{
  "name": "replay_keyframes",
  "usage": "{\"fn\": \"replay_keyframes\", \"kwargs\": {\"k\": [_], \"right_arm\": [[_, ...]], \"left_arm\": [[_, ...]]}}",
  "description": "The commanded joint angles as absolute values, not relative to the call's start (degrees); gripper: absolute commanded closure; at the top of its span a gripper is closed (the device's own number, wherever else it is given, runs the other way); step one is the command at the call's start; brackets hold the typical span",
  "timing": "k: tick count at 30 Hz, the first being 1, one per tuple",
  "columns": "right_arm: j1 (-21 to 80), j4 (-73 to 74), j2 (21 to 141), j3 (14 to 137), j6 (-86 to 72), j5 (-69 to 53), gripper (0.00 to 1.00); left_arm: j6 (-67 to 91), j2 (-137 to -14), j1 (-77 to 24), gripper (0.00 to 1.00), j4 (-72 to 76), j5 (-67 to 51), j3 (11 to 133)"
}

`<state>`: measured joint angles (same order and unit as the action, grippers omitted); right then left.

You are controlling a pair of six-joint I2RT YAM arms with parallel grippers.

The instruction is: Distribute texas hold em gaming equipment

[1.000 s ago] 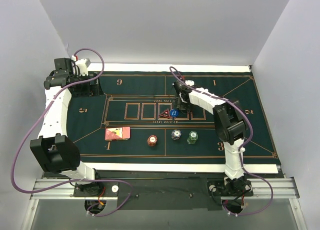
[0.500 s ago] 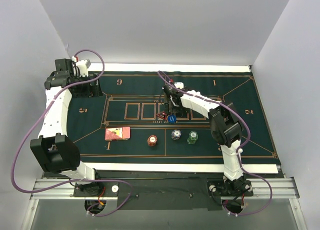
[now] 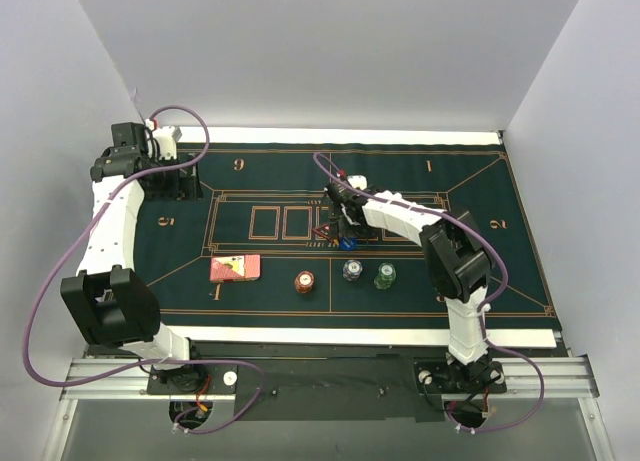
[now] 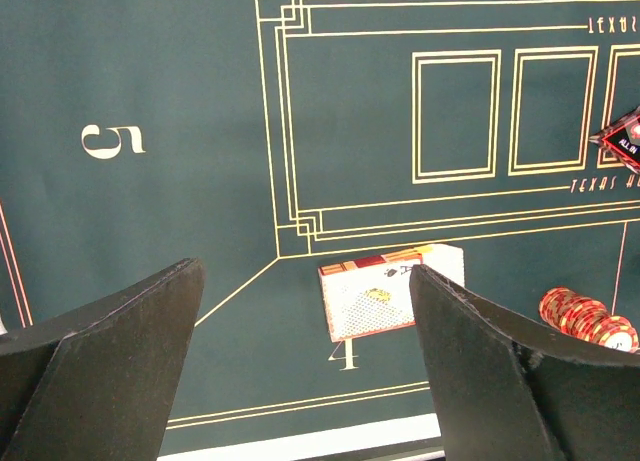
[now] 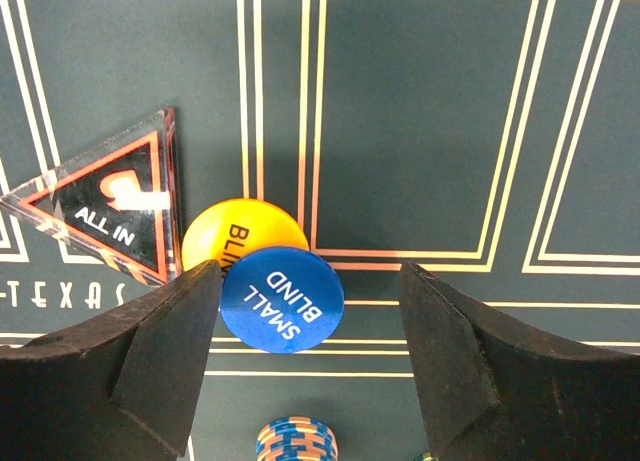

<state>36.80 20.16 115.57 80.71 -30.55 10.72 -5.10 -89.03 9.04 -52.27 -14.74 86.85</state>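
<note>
Blue disc (image 5: 281, 299) lies under the open, empty right tool (image 5: 308, 276); left tool (image 4: 305, 269) wide open, empty; chips (image 3: 304, 281), cards (image 4: 390, 291) seem unshared.

The blue disc (image 5: 282, 298) is covering part of the orange disc (image 5: 215, 231), perhaps hiding its last letter; the bottom edge is cutting off a chip stack (image 5: 296, 443).
</note>
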Motion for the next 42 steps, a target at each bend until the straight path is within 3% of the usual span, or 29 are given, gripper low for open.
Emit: {"fn": "replay_keyframes", "kwargs": {"k": [1, 12, 24, 34, 42], "right_arm": [[37.44, 23.29, 112.42, 77.53, -31.11, 10.63, 0.34], [38.06, 22.41, 111.09, 73.39, -31.73, 9.67, 0.39], [39.55, 23.46, 110.31, 76.2, -30.15, 9.49, 0.72], [42.89, 27.68, 110.56, 90.34, -27.86, 9.32, 0.76], [47.11, 27.95, 124.52, 113.68, -25.84, -1.47, 0.76]], "left_arm": [[-5.98, -86.31, 9.67, 0.05, -50.1, -14.15, 86.31], [-6.06, -85.87, 10.11, 0.05, -50.01, -14.15, 86.04], [-5.98, -85.52, 10.37, 0.05, -49.83, -14.33, 85.69], [-6.15, -84.99, 10.81, 0.05, -49.92, -14.68, 85.6], [-3.78, -85.51, 11.78, 0.04, -48.34, -15.55, 84.38]]}}
